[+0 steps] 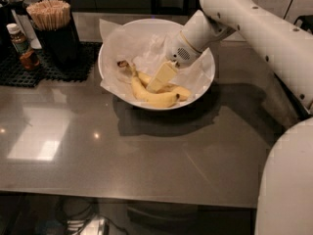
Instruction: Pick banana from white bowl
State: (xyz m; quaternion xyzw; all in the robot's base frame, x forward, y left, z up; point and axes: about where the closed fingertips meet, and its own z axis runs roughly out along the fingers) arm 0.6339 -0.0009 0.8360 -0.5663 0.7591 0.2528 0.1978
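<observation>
The white bowl [113,43], lined with crumpled white paper, stands at the back middle of the grey table. In it lies the yellow banana [146,97], its dark frayed stem end pointing to the bowl's left side. A second yellow banana [180,91] lies close behind it. My gripper [157,82] reaches down into the bowl from the upper right. Its pale tip is right on top of the two bananas, about at their middle, and hides part of them.
A black holder full of wooden sticks [51,18] and a small brown sauce bottle [22,45] stand on a black mat [29,70] at the back left. My white arm [254,28] crosses the upper right, and my body [288,180] fills the lower right.
</observation>
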